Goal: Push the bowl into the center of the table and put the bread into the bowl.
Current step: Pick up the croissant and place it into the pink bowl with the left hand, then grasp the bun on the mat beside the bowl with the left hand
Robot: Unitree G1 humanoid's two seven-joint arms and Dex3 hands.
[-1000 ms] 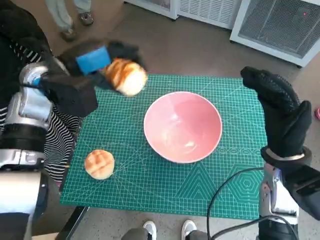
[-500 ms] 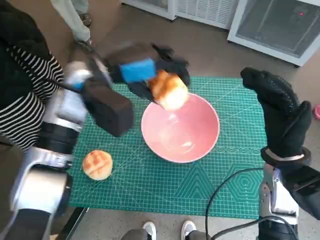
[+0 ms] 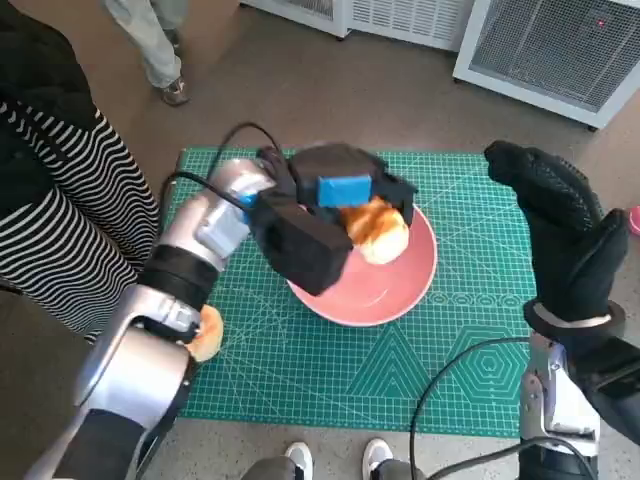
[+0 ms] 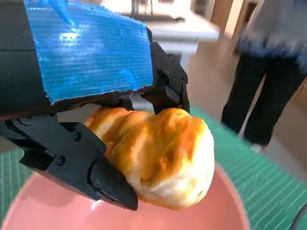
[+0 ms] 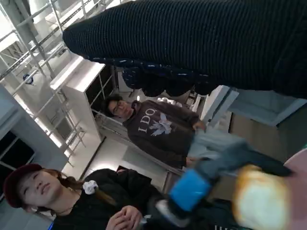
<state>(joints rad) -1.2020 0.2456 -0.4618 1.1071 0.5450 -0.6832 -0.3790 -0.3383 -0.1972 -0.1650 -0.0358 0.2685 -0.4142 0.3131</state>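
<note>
1. Two buns appear in the head view: one bread roll [image 3: 377,230] gripped by the left hand [image 3: 340,195] at the centre of the frame, and a second bun [image 3: 207,333] lying on the green cutting mat [image 3: 300,380] at lower left, partly hidden behind the left forearm.
2. Left hand: its black fingers [image 4: 76,163] clasp the roll from opposite sides, so that the load hangs below the blue-taped back and faces the bowl.
3. Pink bowl [image 3: 400,290]: it sits near the middle of the mat-covered surface, slightly above frame centre, rim up, which suggests that the pushing step is complete.
4. Position of the roll: over the bowl's upper half, inside the rim line. The left wrist view shows pink interior beneath it; whether it touches the bowl cannot be told.
5. Right hand [image 3: 565,235]: raised at the right edge of the frame, beside the mat, holding nothing, its gloved fingers extended together; it stands apart from the bowl, apparently to leave room for the left arm.
6. Judged stage: release of the first roll is due; the second bun remains to be fetched.
7. Surroundings: a person in a striped trousers stands at the left edge of the frame.
</note>
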